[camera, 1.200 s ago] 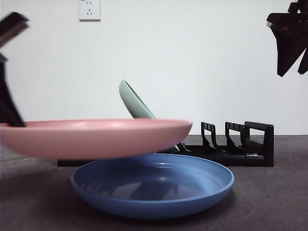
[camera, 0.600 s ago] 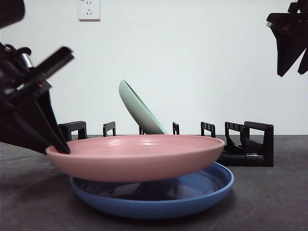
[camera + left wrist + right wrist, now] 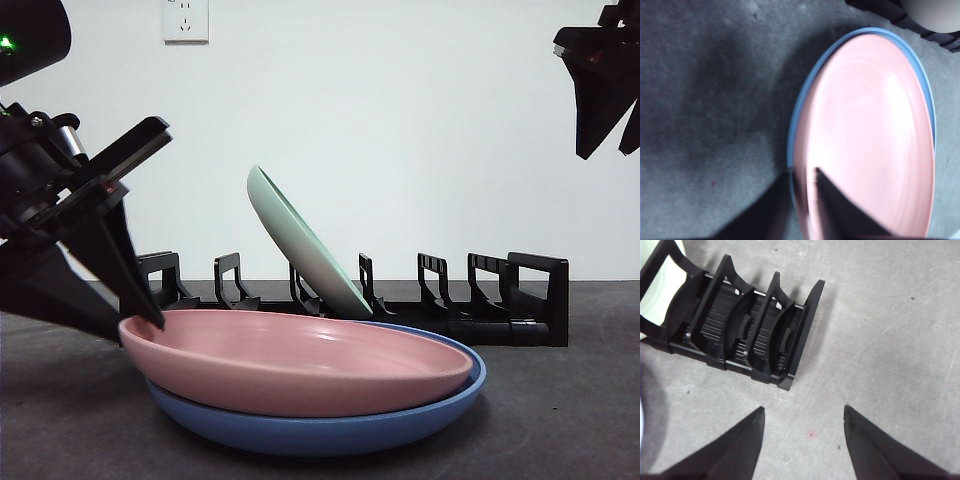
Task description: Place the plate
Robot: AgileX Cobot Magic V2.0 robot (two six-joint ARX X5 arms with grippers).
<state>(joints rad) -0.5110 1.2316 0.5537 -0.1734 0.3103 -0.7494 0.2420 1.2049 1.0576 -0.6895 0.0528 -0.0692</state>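
Note:
A pink plate (image 3: 300, 362) rests inside a blue plate (image 3: 330, 425) on the dark table near the front. My left gripper (image 3: 135, 315) is at the pink plate's left rim, opening to let it go; the left wrist view shows its jaws at the pink plate's rim (image 3: 802, 175), with the blue plate (image 3: 795, 125) showing as a thin border around it. A pale green plate (image 3: 300, 245) leans in the black rack (image 3: 480, 315) behind. My right gripper (image 3: 802, 415) hangs open high at the right, above the rack's end (image 3: 740, 335).
A white wall with a socket (image 3: 186, 20) stands behind the table. The rack has several free slots to the right of the green plate. The right arm (image 3: 600, 80) shows as a dark shape in the top right corner.
The left gripper carried the pink plate rightwards and down, from hovering above the blue plate to resting inside it. The right arm has not moved.

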